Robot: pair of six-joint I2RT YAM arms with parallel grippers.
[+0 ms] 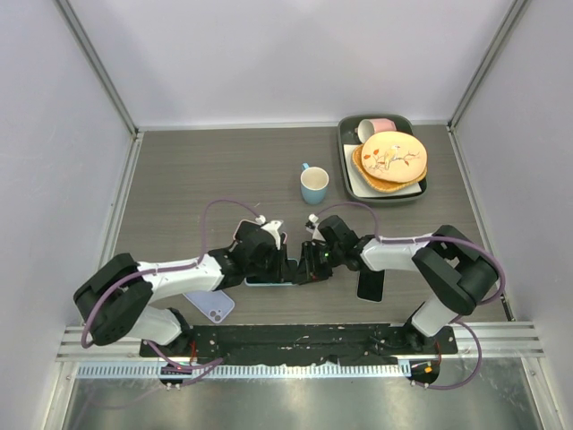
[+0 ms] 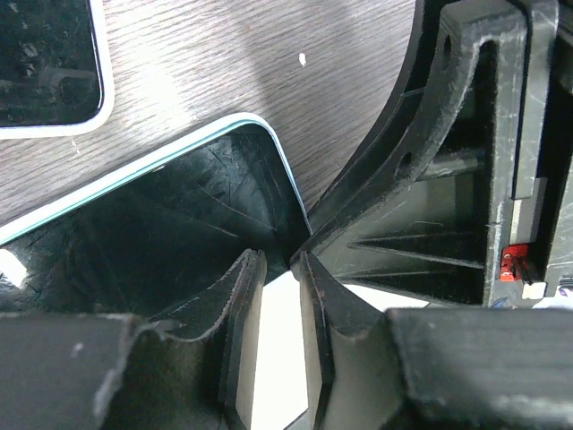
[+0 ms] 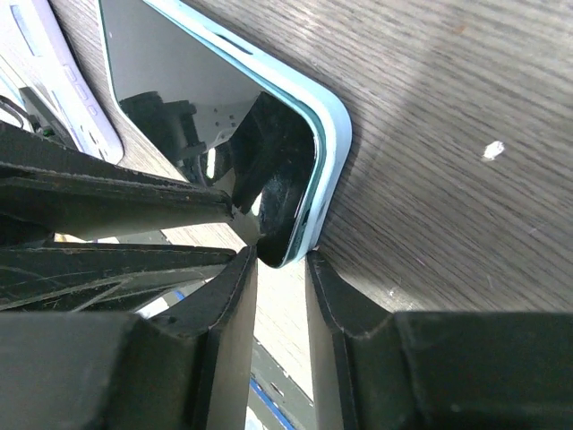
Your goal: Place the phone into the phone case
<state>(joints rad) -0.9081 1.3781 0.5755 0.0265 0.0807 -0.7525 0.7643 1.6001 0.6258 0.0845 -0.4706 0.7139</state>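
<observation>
In the middle of the overhead view, the phone point(image 3: 179, 54) is seen inside the pale-blue case point(image 3: 333, 134), one corner nipped by the narrow jaws of the left gripper point(image 2: 278, 258) and right gripper point(image 3: 277, 255); full seating is judged unfinished.

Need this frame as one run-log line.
phase: seating phone in blue case | left hand: at one phone end, grip unclear | right hand: at same end, case corner between fingers, grip unclear
</observation>
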